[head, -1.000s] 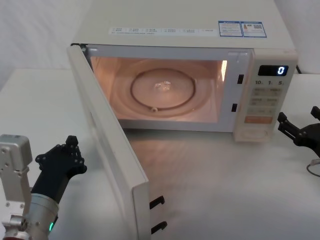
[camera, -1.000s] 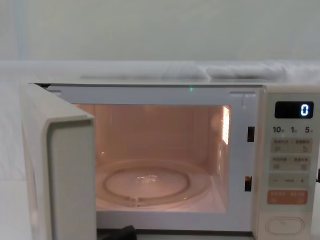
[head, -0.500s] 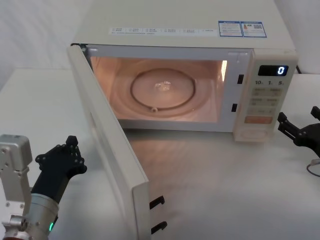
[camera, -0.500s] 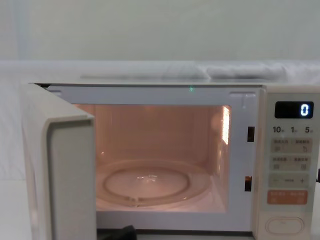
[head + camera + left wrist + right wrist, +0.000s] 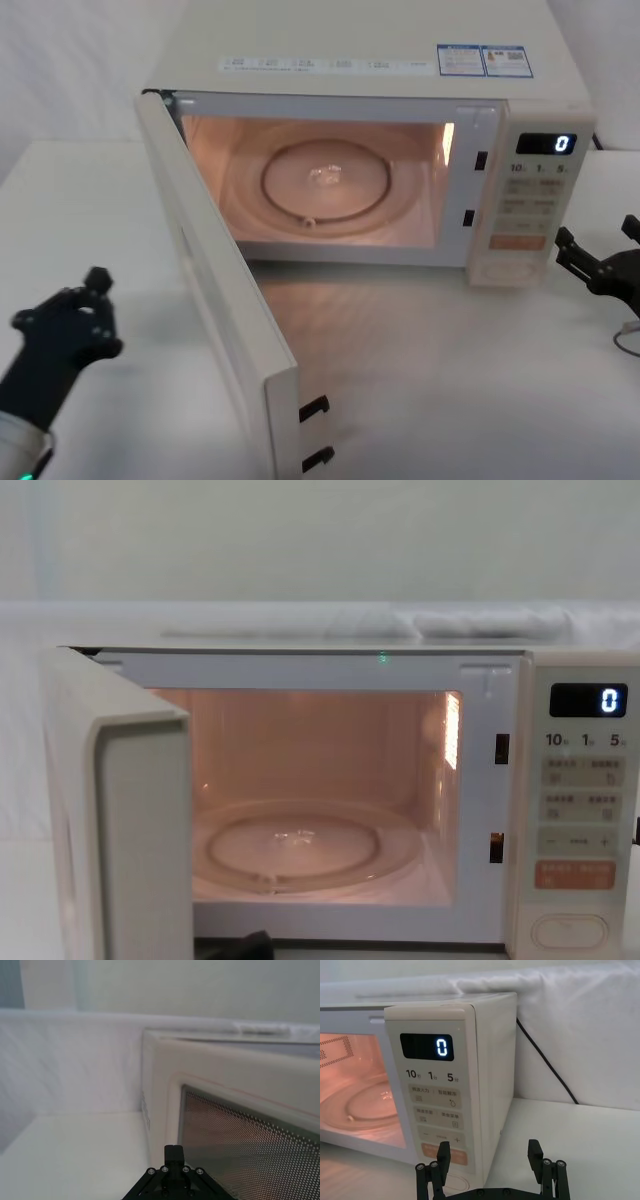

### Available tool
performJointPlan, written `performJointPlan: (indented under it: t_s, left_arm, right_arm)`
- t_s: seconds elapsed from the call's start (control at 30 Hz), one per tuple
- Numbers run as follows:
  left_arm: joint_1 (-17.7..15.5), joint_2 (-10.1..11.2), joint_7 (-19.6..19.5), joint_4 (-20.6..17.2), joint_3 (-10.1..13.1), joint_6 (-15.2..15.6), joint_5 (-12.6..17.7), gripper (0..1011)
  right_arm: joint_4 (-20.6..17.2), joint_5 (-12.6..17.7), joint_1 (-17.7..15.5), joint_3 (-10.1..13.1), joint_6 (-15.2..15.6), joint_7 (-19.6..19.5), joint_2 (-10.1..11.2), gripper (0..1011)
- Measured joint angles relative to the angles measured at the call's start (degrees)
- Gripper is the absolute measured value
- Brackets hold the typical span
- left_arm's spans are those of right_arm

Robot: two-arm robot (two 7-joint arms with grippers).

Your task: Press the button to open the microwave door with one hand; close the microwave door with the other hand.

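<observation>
My work surface is a white tabletop [image 5: 450, 380], its far edge meeting a white draped backdrop. On it sits one cream-white microwave [image 5: 370, 45], set toward the far edge and right of centre, its casing reaching close to the far right corner; its door [image 5: 215, 300] stands swung out over the left-centre of the tabletop, the free edge pointing toward the near edge, and warm cavity light falls on the surface just before the opening. A thin dark cable [image 5: 628, 340] hangs in a loop from my right gripper at the right edge.
</observation>
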Motion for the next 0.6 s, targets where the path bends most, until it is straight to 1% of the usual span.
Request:
performJointPlan:
  t_s: [0.07,0.1,0.13,0.17,0.23,0.27,0.33,0.37,0.43,0.47,0.6]
  left_arm:
    - [1.06,0.63,-0.86,-1.03,-1.47,-0.17,-0.69,0]
    - [1.95,1.22,-1.58,-1.82,-2.75,-0.31,-1.19,0]
    - [1.95,1.22,-1.58,-1.82,-2.75,-0.31,-1.19,0]
    - [2.72,1.75,-2.24,-2.62,-4.1,-0.47,-1.58,0]
    - [3.39,2.28,-2.91,-3.24,-5.19,-0.57,-1.85,0]
    - [3.92,2.83,-3.46,-3.72,-6.26,-0.58,-2.05,0]
    - [4.28,3.42,-4.07,-4.17,-7.12,-0.57,-2.22,0]
    - [4.48,4.08,-4.88,-4.54,-7.8,-0.45,-2.47,0]
    - [4.51,4.73,-5.56,-4.88,-8.27,-0.27,-2.72,0]
    - [4.39,5.39,-6.25,-5.2,-8.5,0.15,-2.99,0]
    - [3.62,6.96,-7.87,-5.81,-8.63,1.17,-4.04,0]
  right_arm:
    - [0.0,0.0,0.0,0.0,0.0,0.0,0.0,1002]
    - [0.0,0.0,0.0,0.0,0.0,0.0,0.0,1002]
    - [0.0,0.0,0.0,0.0,0.0,0.0,0.0,1002]
    - [0.0,0.0,0.0,0.0,0.0,0.0,0.0,1002]
    - [0.0,0.0,0.0,0.0,0.0,0.0,0.0,1002]
    - [0.0,0.0,0.0,0.0,0.0,0.0,0.0,1002]
    - [0.0,0.0,0.0,0.0,0.0,0.0,0.0,1002]
    - [0.0,0.0,0.0,0.0,0.0,0.0,0.0,1002]
    - [0.0,0.0,0.0,0.0,0.0,0.0,0.0,1002]
    - [0.0,0.0,0.0,0.0,0.0,0.0,0.0,1002]
    - [0.0,0.0,0.0,0.0,0.0,0.0,0.0,1002]
